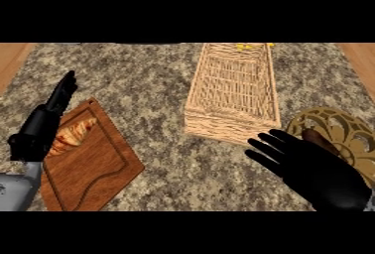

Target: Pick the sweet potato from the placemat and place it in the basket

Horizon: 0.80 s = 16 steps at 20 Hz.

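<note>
A brown sweet potato (pixel 320 139) lies on a round golden openwork placemat (pixel 350 130) at the right edge of the counter. My right hand (pixel 316 172) hovers at the placemat's left side with its fingers straight and spread; it covers part of the mat and the potato's near end. A tall wicker basket (pixel 233 90) stands at the middle back, just left of the placemat. My left hand (pixel 45 121) rests open at the left, fingers pointing up and away, holding nothing.
A wooden cutting board (pixel 95 163) lies at the lower left with a croissant (pixel 72 136) on it, partly under my left hand. Something yellow (pixel 247 46) shows at the basket's far rim. Speckled granite counter (pixel 147 89) spreads between board and basket.
</note>
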### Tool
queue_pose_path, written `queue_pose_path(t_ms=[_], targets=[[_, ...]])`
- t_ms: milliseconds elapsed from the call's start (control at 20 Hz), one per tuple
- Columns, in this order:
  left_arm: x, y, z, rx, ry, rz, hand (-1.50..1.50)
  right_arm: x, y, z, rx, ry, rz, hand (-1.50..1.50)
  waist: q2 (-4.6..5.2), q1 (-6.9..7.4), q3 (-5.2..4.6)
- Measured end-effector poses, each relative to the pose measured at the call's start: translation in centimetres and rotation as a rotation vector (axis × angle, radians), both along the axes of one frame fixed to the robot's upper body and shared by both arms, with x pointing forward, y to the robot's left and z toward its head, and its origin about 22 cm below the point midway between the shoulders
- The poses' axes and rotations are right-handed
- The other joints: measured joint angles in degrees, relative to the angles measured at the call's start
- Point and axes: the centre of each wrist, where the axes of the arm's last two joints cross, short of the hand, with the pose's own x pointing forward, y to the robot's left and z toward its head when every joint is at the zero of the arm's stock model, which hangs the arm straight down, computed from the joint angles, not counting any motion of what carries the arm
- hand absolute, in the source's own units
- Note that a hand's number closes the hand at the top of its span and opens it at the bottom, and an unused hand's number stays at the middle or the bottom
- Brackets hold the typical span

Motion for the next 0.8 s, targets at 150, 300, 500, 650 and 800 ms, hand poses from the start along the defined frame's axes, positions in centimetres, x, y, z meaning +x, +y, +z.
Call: queue_pose_path(t_ms=[150, 300, 500, 650, 800], targets=[[0.1, -0.1, 0.3, 0.001, -0.004, -0.006, 0.00, -0.6, 0.9, 1.3, -0.193, 0.025, -0.024, -1.50, 0.18, 0.37, 0.09], [0.3, -0.2, 0.4, -0.007, -0.006, -0.012, 0.00, -0.7, 2.3, 2.5, -0.320, 0.054, -0.055, -1.50, 0.46, 0.54, 0.23], [0.2, -0.1, 0.2, -0.005, -0.006, -0.011, 0.00, -0.6, 4.0, 3.3, -0.412, 0.071, -0.096, -1.50, 0.64, 0.58, 0.38], [0.1, 0.0, 0.5, -0.011, -0.005, -0.009, 0.00, 0.1, 4.4, 3.6, -0.442, 0.082, -0.123, -1.50, 0.73, 0.59, 0.47], [0.5, -0.1, 1.0, -0.009, -0.012, -0.010, 0.00, 1.2, 4.7, 3.6, -0.465, 0.087, -0.145, -1.50, 0.83, 0.63, 0.53]])
